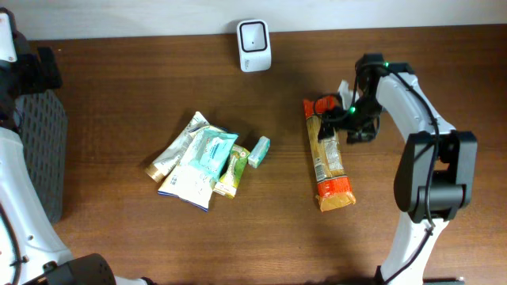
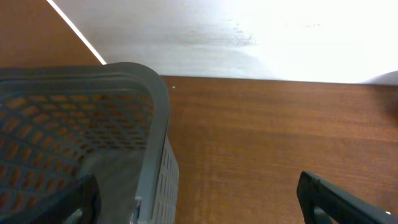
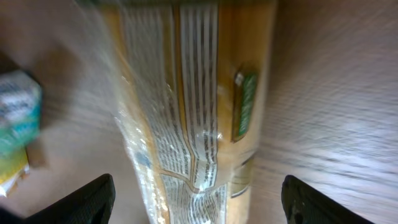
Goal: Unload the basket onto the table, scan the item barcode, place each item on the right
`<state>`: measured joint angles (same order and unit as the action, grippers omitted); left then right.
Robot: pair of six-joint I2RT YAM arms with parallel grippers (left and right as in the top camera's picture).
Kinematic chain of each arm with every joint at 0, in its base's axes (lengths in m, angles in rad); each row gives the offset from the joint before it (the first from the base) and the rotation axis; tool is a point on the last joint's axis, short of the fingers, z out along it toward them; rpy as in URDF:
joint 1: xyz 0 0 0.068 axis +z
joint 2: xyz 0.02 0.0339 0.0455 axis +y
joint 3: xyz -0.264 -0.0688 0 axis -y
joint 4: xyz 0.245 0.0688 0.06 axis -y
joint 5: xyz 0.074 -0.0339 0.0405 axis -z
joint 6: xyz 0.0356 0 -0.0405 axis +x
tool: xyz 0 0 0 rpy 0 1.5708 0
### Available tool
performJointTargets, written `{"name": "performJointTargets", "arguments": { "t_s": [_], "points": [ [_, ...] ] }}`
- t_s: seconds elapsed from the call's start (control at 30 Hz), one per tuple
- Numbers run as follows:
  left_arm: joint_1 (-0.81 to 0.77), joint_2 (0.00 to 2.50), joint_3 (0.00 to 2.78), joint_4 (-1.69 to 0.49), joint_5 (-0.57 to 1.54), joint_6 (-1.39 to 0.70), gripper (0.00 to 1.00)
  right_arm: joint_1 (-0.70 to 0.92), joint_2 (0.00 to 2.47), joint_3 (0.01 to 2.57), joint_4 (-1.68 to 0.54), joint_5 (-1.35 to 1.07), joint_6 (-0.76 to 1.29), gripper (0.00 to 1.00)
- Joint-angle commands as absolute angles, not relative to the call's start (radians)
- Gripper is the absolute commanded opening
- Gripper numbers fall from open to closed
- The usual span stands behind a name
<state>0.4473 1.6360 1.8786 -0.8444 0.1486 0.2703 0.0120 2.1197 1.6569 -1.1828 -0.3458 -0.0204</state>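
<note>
Snack packet (image 1: pixel 329 162) lies flat on the table (image 1: pixel 119 95) under the right gripper (image 3: pixel 199 202), whose jaws stand wide apart. The left gripper (image 2: pixel 199 199) also gapes, over the basket (image 2: pixel 62 118).

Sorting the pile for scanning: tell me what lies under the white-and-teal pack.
In the overhead view, a silvery pouch sticks out from under the white-and-teal pack at its left edge. A yellow-green packet appears to do the same at its right. Anything else beneath is covered.
</note>
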Motion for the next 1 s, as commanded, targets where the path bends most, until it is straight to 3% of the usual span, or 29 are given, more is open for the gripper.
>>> {"name": "performJointTargets", "arguments": {
  "t_s": [0.0,0.13,0.2,0.33,0.43,0.63,0.83,0.97],
  "points": [
    [0.447,1.621,1.886,-0.842,0.152,0.286,0.99,0.011,2.133,1.497,-1.033,-0.438,-0.068,0.84],
    [0.447,1.621,1.886,-0.842,0.152,0.286,0.99,0.011,2.134,1.354,-0.873,-0.461,-0.067,0.83],
    [0.447,1.621,1.885,-0.842,0.152,0.286,0.99,0.011,2.134,1.276,-0.795,-0.469,-0.068,0.73],
    [0.447,1.621,1.885,-0.842,0.152,0.286,0.99,0.011,2.134,1.217,-0.734,-0.617,-0.075,0.24],
    [0.447,1.621,1.886,-0.842,0.152,0.286,0.99,0.009,2.131,1.242,-0.751,-0.773,-0.075,0.05],
    [0.447,1.621,1.886,-0.842,0.152,0.286,0.99,-0.074,1.94,1.459,-1.011,-1.022,-0.18,0.04],
    [0.447,1.621,1.886,-0.842,0.152,0.286,0.99,-0.092,1.586,1.649,-1.029,-1.032,-0.175,0.04],
    [0.447,1.621,1.885,-0.842,0.152,0.286,0.99,-0.028,1.511,1.677,-0.888,-0.642,-0.016,0.04]
  ]
}}
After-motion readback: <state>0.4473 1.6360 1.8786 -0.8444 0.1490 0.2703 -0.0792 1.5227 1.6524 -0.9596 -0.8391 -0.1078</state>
